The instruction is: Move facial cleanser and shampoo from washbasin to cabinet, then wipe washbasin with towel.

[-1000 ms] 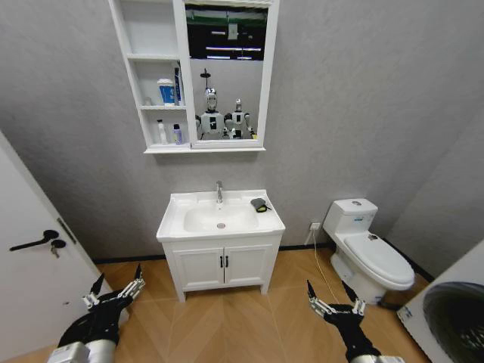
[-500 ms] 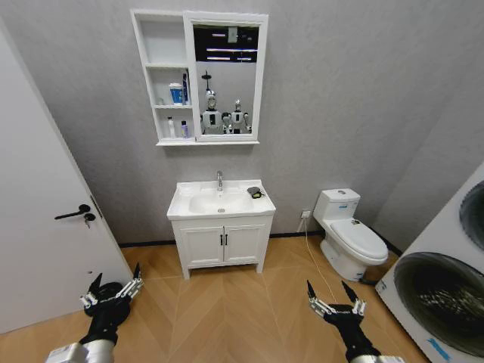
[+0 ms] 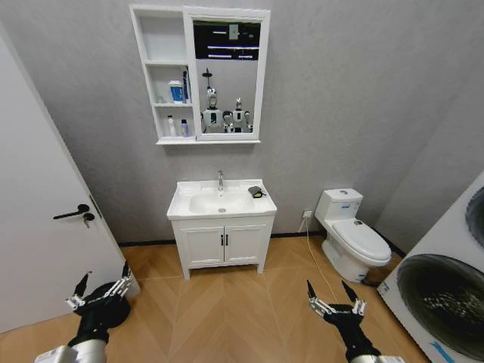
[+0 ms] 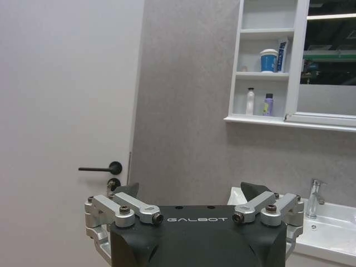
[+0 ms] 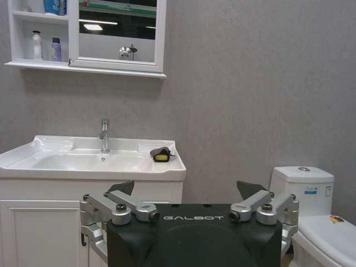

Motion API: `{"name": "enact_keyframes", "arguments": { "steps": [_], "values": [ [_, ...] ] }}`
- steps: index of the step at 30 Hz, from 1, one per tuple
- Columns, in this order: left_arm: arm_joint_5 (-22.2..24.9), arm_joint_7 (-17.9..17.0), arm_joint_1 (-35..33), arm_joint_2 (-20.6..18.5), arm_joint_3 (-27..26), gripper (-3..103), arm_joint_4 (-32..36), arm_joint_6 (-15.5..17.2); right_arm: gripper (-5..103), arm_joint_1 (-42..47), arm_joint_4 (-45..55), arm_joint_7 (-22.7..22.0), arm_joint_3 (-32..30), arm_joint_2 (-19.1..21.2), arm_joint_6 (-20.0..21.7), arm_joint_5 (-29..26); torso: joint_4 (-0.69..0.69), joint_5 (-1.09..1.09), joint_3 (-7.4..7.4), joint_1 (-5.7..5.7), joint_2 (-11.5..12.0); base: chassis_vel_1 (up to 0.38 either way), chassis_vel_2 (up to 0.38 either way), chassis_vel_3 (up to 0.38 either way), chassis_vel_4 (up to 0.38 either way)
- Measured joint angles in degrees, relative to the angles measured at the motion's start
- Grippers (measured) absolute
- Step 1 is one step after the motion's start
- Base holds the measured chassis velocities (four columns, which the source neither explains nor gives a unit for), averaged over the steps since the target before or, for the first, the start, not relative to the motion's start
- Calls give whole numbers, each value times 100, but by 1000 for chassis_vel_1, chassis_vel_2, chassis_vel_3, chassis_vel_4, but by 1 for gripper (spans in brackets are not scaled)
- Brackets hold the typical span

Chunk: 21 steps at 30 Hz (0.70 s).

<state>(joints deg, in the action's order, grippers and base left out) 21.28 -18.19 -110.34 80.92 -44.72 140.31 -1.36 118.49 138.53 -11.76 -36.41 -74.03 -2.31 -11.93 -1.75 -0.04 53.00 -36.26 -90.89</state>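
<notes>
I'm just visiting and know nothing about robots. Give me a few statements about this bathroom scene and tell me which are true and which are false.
1. The towel lies on the washbasin rim, on the tap's toilet side. True.
2. The left gripper holds a bottle. False: it is open and empty, held well above the wooden floor.
3. Small bottles stand on the cabinet's lowest shelf. True.
4. The right gripper touches the vanity doors. False: it hangs open, well back from the vanity.
5. The toilet lid is up. False: it is closed.
</notes>
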Motion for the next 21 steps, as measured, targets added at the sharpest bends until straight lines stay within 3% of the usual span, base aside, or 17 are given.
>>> {"name": "enact_keyframes", "arguments": {
  "steps": [2,6,8,12,15,16,17,18,19,21],
  "values": [
    [-3,-7,10,0,-1,100,-10,-38,100,0,0,0,0,0,0,0,0,0,0,0,0,82,35,35,87],
    [-172,-62,109,-11,-12,100,-195,-525,100,0,0,0,0,0,0,0,1,1,0,-1,0,54,43,48,62],
    [-215,-62,123,-17,-14,100,-262,-591,100,0,0,0,0,0,0,0,1,1,0,-1,0,19,24,26,12],
    [-485,-93,229,-23,-42,100,-898,-911,100,0,0,0,-1,0,0,0,-1,2,0,-1,0,0,0,0,0],
    [-1754,386,675,86,-277,100,-3185,-1827,100,0,0,0,0,0,0,0,1,-2,0,-1,0,0,0,0,0],
    [-1754,386,675,86,-277,100,-3185,-1827,100,0,0,0,0,0,0,0,1,-2,0,-1,0,0,0,0,0],
    [-1914,371,822,95,-246,100,-3735,-1989,100,0,0,0,-1,0,0,0,1,-1,0,-1,0,0,0,0,0],
    [-1995,159,1083,90,-80,100,-4695,-2177,100,0,0,0,0,0,-1,0,0,0,0,-1,0,0,0,0,0],
    [-1995,159,1083,90,-80,100,-4695,-2177,100,0,0,0,0,0,-1,0,0,0,0,-1,0,0,0,0,0],
    [-2248,27,1503,66,81,100,-6418,-2391,100,1,0,0,0,0,-1,0,0,-3,0,-1,0,0,0,0,0]
  ]
}}
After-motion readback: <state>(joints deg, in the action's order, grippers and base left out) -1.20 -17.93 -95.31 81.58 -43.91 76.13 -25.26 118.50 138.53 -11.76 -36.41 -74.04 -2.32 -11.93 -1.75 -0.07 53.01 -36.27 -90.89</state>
